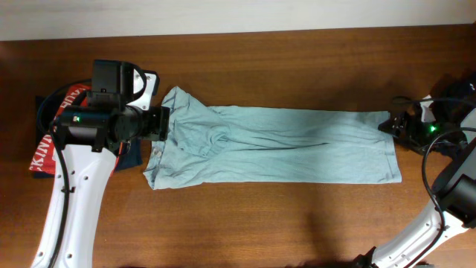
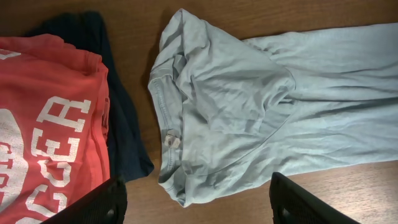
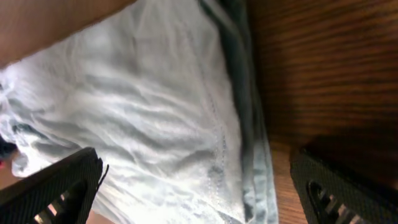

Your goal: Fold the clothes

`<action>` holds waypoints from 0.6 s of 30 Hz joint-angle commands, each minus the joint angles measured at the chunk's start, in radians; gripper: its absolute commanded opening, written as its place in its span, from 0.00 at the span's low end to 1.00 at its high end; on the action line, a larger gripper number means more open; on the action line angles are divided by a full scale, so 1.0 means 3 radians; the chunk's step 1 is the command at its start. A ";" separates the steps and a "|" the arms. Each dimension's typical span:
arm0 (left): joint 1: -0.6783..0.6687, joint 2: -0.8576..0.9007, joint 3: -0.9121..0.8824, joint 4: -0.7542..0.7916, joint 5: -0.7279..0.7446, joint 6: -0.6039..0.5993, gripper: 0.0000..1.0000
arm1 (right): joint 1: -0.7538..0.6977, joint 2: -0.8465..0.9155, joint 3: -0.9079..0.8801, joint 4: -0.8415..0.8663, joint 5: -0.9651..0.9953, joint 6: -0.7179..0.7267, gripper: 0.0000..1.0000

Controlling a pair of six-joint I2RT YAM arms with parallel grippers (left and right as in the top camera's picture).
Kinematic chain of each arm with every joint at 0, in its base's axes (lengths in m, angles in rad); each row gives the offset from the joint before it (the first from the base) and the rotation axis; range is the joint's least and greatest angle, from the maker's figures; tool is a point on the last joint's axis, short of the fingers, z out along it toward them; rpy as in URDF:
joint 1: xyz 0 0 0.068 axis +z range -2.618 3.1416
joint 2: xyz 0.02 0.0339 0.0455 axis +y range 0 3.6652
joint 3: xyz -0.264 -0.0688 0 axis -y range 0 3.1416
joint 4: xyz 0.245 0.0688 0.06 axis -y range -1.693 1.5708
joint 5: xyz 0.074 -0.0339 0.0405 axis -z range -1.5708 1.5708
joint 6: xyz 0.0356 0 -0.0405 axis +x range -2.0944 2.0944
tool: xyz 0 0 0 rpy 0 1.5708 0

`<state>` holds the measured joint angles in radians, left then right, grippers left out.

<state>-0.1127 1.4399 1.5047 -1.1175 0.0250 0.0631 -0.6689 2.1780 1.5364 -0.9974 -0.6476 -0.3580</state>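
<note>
1. I see the trousers (image 1: 297, 145) lying flat on the surface (image 1: 297, 67), folded lengthwise into a long band that runs from left to right
2. Their waist end is at the left, rumpled, with a small label (image 2: 171, 142) showing at the waistband; their hem end is at the right
3. My left gripper (image 2: 196, 194) hangs above the waist end, jaws well apart and nothing between them
4. My right gripper (image 3: 199, 180) is low over the hem edge, jaws spread wide and holding nothing; I cannot tell whether its fingers touch the cloth
5. At the far left a red shirt (image 2: 43, 118) with white lettering lies on a black garment (image 2: 124, 137), which sits just beside the waistband with a strip of bare wood between
</note>
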 commanded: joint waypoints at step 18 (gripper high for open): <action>0.0008 -0.0003 -0.0015 -0.0005 -0.0011 0.0004 0.80 | -0.0043 0.0357 -0.0197 0.0130 0.0565 -0.0813 0.98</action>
<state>-0.1127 1.4399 1.5047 -1.1175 0.0250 0.0628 -0.6781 2.1853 1.5269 -0.9932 -0.6792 -0.5850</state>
